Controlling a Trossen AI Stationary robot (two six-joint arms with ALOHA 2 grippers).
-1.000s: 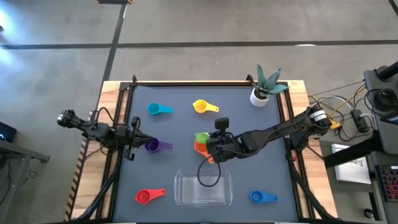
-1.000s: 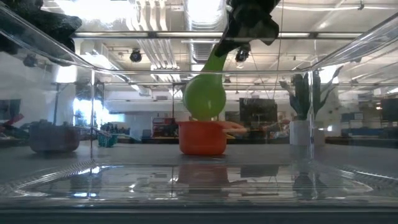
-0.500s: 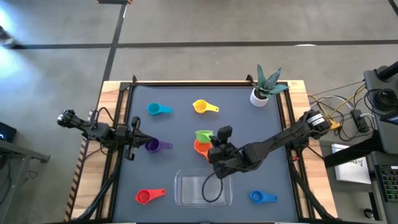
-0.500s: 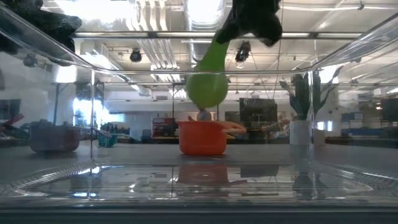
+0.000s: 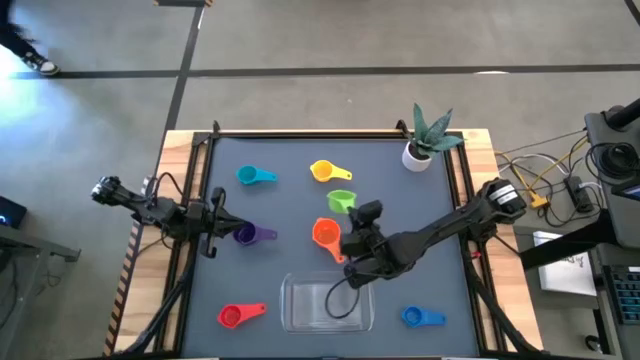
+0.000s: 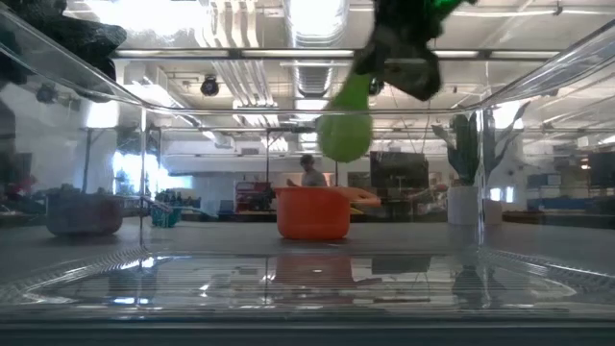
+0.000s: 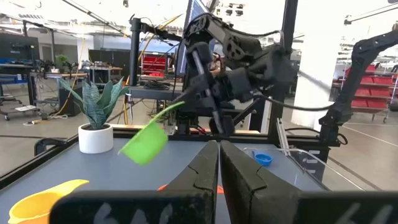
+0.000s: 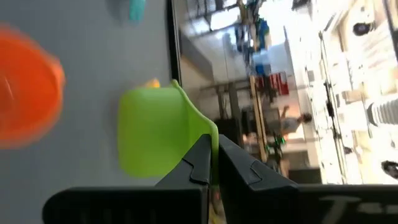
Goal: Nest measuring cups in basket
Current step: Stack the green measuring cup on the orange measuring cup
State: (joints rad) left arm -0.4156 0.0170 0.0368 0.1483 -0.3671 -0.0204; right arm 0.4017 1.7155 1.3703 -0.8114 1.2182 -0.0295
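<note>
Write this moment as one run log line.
right gripper: holds green cup by handle, lifted beside orange cup | basket: no cups | left gripper: idle, fingers shut

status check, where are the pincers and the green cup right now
Right pincer shut on green cup, aloft, past orange cup. Left pincer shut, idle by purple cup. Basket empty.

green cup (image 5: 342, 201) now higher, clear of orange cup (image 5: 325, 233)

- Right gripper (image 5: 349, 218) hangs raised off the table, arm stretched in from the right, fingers pinched on the green cup (image 5: 342, 201).
- Left gripper (image 5: 222, 234) waits at the left edge, fingers closed together.
</note>
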